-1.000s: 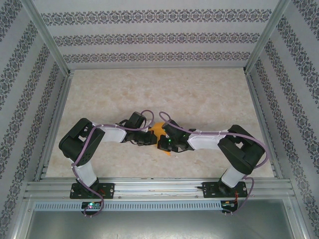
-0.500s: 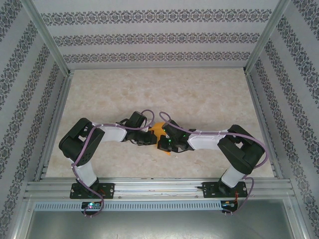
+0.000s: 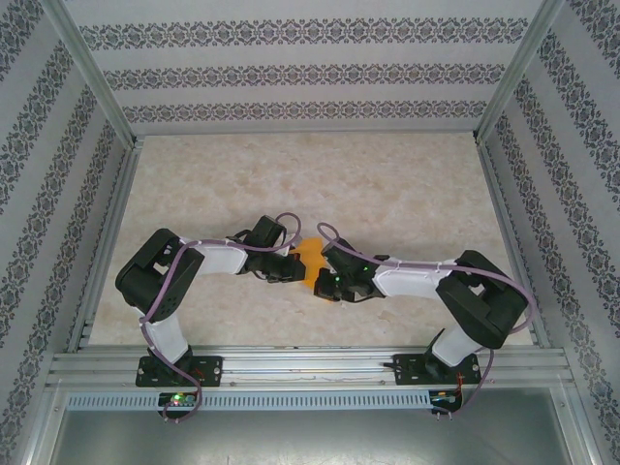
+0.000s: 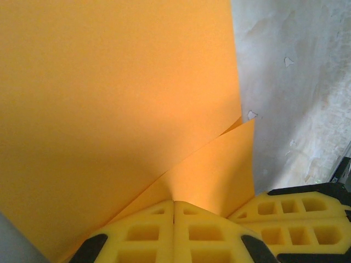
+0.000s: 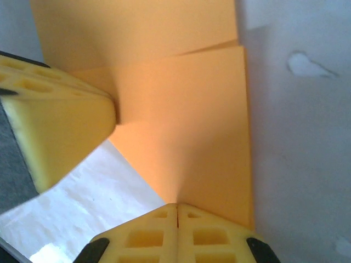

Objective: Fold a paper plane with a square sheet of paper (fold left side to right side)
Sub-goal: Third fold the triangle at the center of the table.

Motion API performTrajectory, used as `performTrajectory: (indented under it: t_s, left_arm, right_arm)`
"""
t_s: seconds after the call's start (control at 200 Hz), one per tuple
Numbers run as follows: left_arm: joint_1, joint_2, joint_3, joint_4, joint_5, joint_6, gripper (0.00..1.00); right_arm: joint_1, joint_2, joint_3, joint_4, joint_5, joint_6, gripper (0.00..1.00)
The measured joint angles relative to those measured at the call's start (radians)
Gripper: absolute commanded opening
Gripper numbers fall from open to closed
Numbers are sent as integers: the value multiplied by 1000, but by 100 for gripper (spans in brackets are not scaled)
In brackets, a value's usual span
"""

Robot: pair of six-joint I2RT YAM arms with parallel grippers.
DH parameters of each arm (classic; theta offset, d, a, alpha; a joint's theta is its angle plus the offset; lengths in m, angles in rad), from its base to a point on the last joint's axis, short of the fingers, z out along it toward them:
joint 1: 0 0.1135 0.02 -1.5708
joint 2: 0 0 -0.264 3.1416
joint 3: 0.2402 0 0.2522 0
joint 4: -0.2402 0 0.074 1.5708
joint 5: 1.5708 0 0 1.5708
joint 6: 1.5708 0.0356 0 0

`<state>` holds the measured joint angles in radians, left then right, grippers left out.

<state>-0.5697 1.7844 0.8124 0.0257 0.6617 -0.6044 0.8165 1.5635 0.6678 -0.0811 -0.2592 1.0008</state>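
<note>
1. Item: square sheet of paper (image 3: 310, 254), bright orange. It sits near the centre of the table (image 3: 339, 184), between the two wrists, which meet over it.
2. Condition: the sheet is not lying flat. In the left wrist view a broad panel of the paper (image 4: 109, 98) rises away from the pinch, and a smaller flap shows beneath its edge. In the right wrist view the paper (image 5: 186, 109) shows two layers, one stepped behind the other.
3. Left gripper (image 4: 174, 204): the jaws are fully closed. The yellow pads are pressed together on the paper, which fans up from the seam between them.
4. Right gripper (image 5: 176, 207): the jaws are likewise closed, against the paper, just beside the left grip. Each wrist view shows the other gripper's yellow finger close by.
5. Step in hand (judged): mid-fold. The left grip holds the sheet in place while the closed right gripper slides along the paper, and the crease is not yet fully pressed. From overhead the arms cover most of the paper, so it cannot be told which fold of the sequence this is.
6. Next move calls for (judged):
   - The left grip needs to stay put while the right gripper works along the fold, so the thin paper neither tears nor buckles between them.
   - The folded edge should stay squarely on the edge beneath.
   - After that comes a clean release and a flat press along the fold line.
</note>
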Motion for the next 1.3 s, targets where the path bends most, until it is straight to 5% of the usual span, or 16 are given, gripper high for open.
performTrajectory:
  t_s: [1.074,1.299]
  left_arm:
    - [0,3,8,-11,6,3,1]
    - [0,3,10,-8,14,-15,12]
  right_arm:
    - [-3,-167,-95,-164,23,-11,0]
    - [-101,-307,-97,-205,25,-128,32]
